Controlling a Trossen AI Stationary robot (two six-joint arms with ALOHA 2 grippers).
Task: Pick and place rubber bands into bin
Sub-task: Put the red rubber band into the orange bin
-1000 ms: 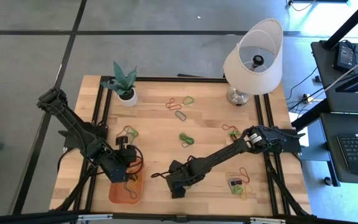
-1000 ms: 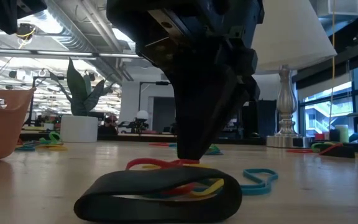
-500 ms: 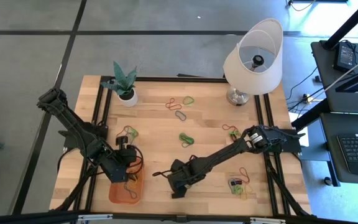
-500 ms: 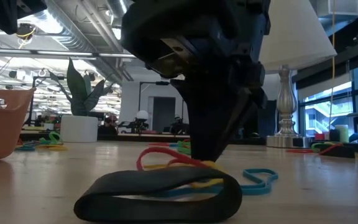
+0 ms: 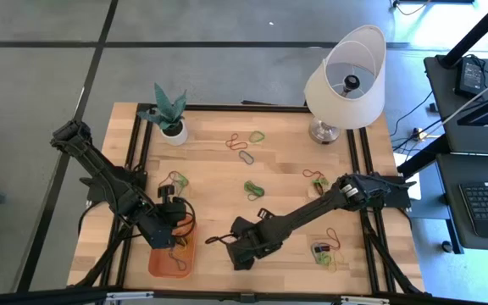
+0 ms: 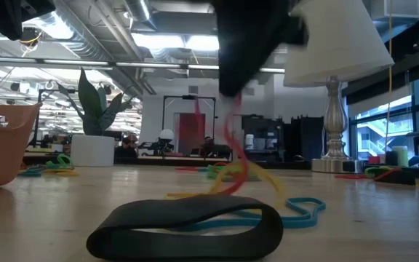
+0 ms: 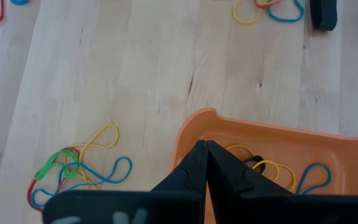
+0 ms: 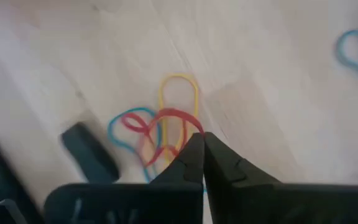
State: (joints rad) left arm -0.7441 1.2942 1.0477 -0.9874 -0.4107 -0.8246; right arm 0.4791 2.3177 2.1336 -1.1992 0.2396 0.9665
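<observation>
The right pincer (image 8: pixel 199 144) was seen clamped on red and yellow rubber bands (image 6: pixel 233 164), lifted off the bench (image 5: pixel 219 169). The bin (image 5: pixel 172 258) lay well to its left, under the left pincer (image 7: pixel 205 163), which was closed empty. Only the low view showed the strands dangling clear.

One camera hangs high up and looks straight down on the whole wooden table (image 5: pixel 227 169). One sits low at the table top and looks flat across it to the room behind, very near a black band (image 6: pixel 188 222). One rides each arm and looks down from close by. The left arm's camera sees the orange bin (image 7: pixel 278 155), which the high camera shows at 7 o'clock (image 5: pixel 169 258). The lamp (image 5: pixel 346 76), at 1 o'clock from above, also shows in the low view (image 6: pixel 333 87).
</observation>
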